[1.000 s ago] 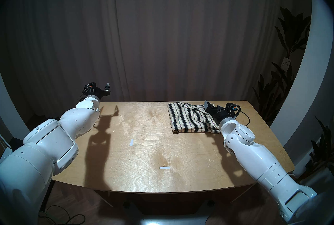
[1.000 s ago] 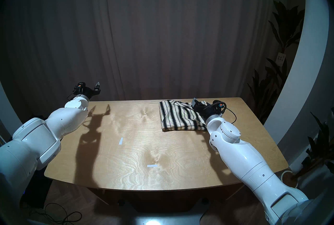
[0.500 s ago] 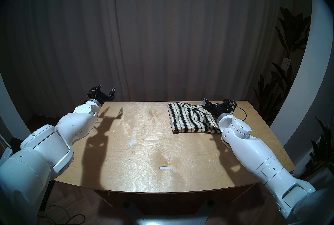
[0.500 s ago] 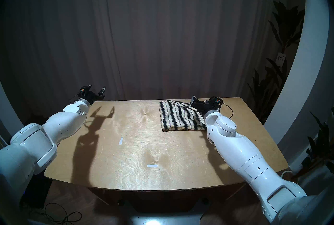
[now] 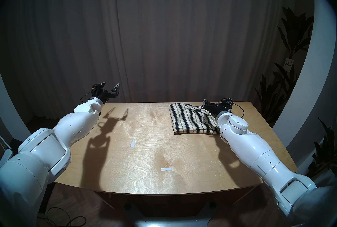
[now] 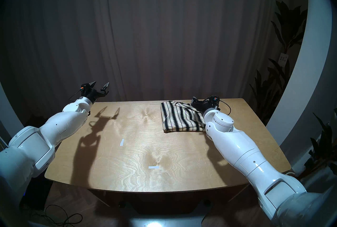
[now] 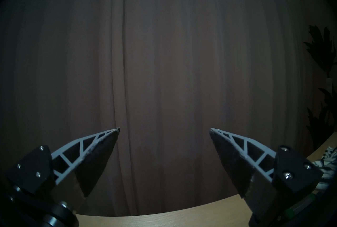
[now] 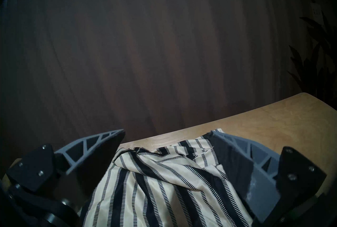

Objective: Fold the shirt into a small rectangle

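The shirt point(image 5: 193, 119), cream with black stripes, lies folded in a rough rectangle at the table's far right; it also shows in the other head view point(image 6: 182, 119). My right gripper point(image 5: 207, 105) is held above the shirt's far right corner. In the right wrist view this gripper point(image 8: 167, 131) is open, with the striped cloth point(image 8: 164, 184) showing between its fingers and both fingers in the air above the fabric. My left gripper point(image 5: 111, 84) is open and empty, held in the air above the table's far left corner; its wrist view point(image 7: 164, 130) faces the curtain.
The wooden table point(image 5: 145, 148) carries two small white tape marks point(image 5: 132, 143) point(image 5: 166, 169). A dark curtain point(image 5: 164, 38) hangs right behind the far edge. Potted plants point(image 5: 291, 57) stand to the right. A cable point(image 5: 60, 219) lies on the floor at left.
My left arm has swung right and its open gripper has tilted upward. My right gripper has moved a little left and farther above the shirt's far right corner. The shirt has not moved.
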Robot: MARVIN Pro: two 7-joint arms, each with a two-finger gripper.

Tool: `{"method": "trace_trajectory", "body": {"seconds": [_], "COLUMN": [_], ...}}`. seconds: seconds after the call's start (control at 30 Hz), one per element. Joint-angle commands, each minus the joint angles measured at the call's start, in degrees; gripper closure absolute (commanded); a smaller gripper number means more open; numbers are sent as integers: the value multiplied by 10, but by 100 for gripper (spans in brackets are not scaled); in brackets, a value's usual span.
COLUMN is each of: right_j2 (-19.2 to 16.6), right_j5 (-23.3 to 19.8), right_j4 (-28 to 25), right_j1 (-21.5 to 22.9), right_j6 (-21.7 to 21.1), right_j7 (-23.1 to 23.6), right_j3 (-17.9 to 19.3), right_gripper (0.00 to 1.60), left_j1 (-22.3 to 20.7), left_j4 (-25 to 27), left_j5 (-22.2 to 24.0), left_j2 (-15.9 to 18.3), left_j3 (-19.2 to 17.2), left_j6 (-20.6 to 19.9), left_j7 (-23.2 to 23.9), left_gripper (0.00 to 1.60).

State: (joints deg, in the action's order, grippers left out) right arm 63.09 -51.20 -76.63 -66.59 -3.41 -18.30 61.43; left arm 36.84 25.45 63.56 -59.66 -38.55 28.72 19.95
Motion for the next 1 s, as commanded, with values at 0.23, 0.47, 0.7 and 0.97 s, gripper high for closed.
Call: {"method": "trace_trajectory", "body": {"seconds": [0.23,0.47,0.7,0.97], "right_j2": [28,36,40,43], "right_j5": [30,34,37,40], "right_j4": [59,91,115,140], "right_j1": [79,100,108,113], "right_j6": [-6,-2,7,21], "right_j7": [1,17,41,71], "right_j3": [-21,-27,-31,-32], "right_gripper": [0,0,0,0], "left_j1": [53,85,105,128], "left_j4": [68,103,135,178], "left_j5": [54,66,71,67], "left_j2": [12,17,23,33], "left_j3": [-32,-42,-52,-58], "left_j6": [1,29,57,86], "left_j7": [22,0,-42,-112], "left_gripper": [0,0,0,0]}}
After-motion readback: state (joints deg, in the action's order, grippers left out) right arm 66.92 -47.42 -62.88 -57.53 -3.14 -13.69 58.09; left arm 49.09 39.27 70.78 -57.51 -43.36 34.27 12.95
